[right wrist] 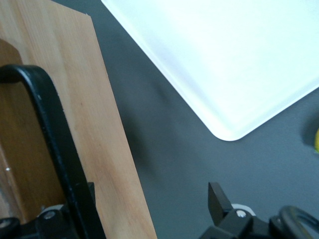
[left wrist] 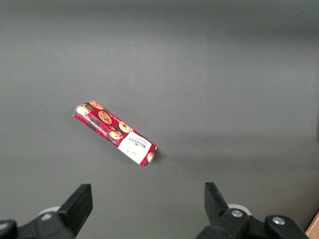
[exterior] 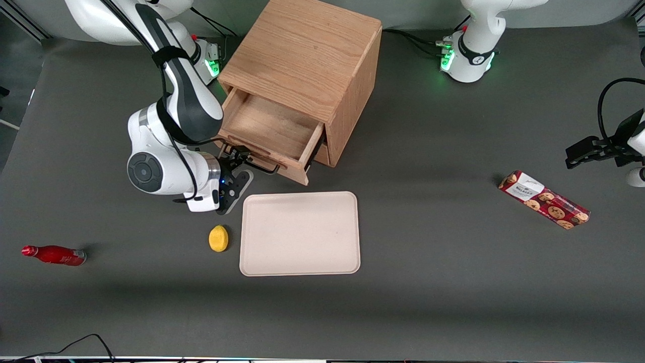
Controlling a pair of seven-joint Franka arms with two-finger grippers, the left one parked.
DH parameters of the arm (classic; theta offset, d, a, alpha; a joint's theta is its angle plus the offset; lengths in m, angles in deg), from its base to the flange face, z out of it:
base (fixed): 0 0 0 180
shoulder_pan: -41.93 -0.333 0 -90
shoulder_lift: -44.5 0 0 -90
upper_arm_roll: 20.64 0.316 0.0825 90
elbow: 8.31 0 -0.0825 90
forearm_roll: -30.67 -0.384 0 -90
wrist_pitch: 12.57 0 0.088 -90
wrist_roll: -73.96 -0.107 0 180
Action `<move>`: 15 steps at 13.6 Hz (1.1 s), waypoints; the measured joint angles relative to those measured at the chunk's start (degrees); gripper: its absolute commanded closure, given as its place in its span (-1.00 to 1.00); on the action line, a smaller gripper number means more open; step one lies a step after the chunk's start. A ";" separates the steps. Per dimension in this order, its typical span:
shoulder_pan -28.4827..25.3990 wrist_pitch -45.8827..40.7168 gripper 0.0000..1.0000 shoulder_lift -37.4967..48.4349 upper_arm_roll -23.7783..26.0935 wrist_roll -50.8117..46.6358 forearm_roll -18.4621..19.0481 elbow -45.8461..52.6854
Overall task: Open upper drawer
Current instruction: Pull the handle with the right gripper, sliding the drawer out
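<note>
The upper drawer (exterior: 269, 132) stands pulled well out of the oak cabinet (exterior: 307, 60). Its shallow wooden tray is exposed and nothing lies in it. The drawer front faces the front camera at a slant, and its thin dark bar handle (exterior: 262, 166) runs along that front.

My fingers (exterior: 241, 160) sit at the handle's end toward my arm's side of the worktop (exterior: 453, 277). In the right wrist view the handle (right wrist: 55, 149) passes down along the drawer front (right wrist: 89, 124) and meets one finger (right wrist: 52, 221). The second finger (right wrist: 222, 204) stands apart from it over bare worktop. My fingers are therefore spread, with the bar lying against one of them and not pinched between the two.

Reference landmark: the cabinet.
- The cream tray (exterior: 300, 233) lies flat on the worktop in front of the open drawer, nearer the front camera than the cabinet. Its surface carries nothing.
- The yellow lemon (exterior: 218, 238) rests just beside the tray's short edge, also nearer the camera than the cabinet.
- The red bottle (exterior: 54, 255) lies on its side, well apart from the cabinet, toward my arm's end of the worktop.
- The cookie box (exterior: 544, 199) lies flat at a slant, well apart from the cabinet, toward the parked arm's end.
</note>
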 measured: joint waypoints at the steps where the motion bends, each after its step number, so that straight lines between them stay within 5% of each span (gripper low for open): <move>1: 0.41 0.00 -1.00 -0.23 0.02 0.48 0.14 0.43; 15: 6.76 -0.02 -1.00 -4.38 0.07 8.34 0.79 6.90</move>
